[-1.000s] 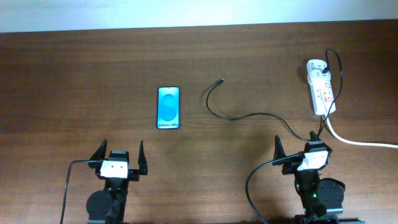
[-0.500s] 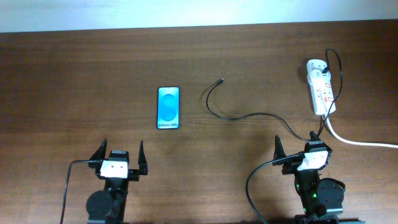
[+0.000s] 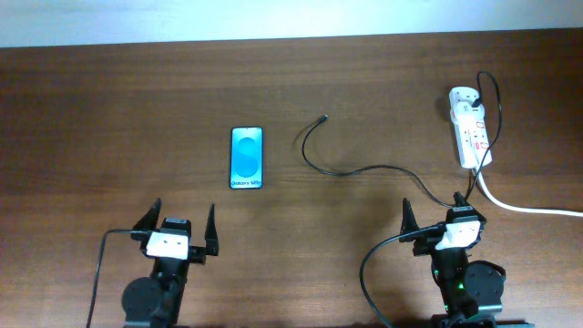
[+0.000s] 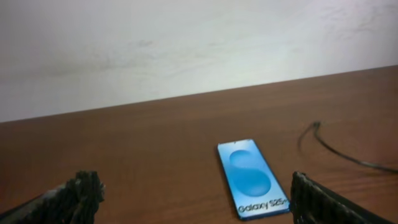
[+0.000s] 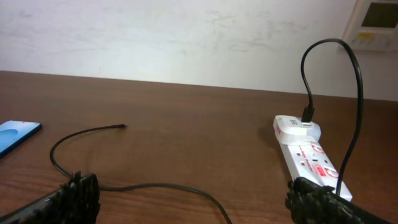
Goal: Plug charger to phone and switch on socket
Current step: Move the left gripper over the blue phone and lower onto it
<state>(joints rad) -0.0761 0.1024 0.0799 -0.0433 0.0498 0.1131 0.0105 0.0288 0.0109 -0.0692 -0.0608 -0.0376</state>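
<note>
The phone (image 3: pixel 247 158) lies flat, blue screen up, mid-table; it also shows in the left wrist view (image 4: pixel 252 177) and at the left edge of the right wrist view (image 5: pixel 15 137). The charger cable (image 3: pixel 364 169) curves from its plug tip (image 3: pixel 325 117) toward the socket; the tip lies apart from the phone, to its right. The cable shows in the right wrist view (image 5: pixel 155 185) and the left wrist view (image 4: pixel 336 149). The white socket (image 3: pixel 471 135) lies at the far right, also in the right wrist view (image 5: pixel 308 155). My left gripper (image 3: pixel 176 225) and right gripper (image 3: pixel 439 211) are open, empty, near the front edge.
A thick white cord (image 3: pixel 528 208) runs from the socket off the right edge. A black cable loops above the socket's plug block (image 5: pixel 348 68). A pale wall (image 5: pixel 186 37) stands behind the table's far edge.
The left gripper has risen slightly. Nothing else has moved.
</note>
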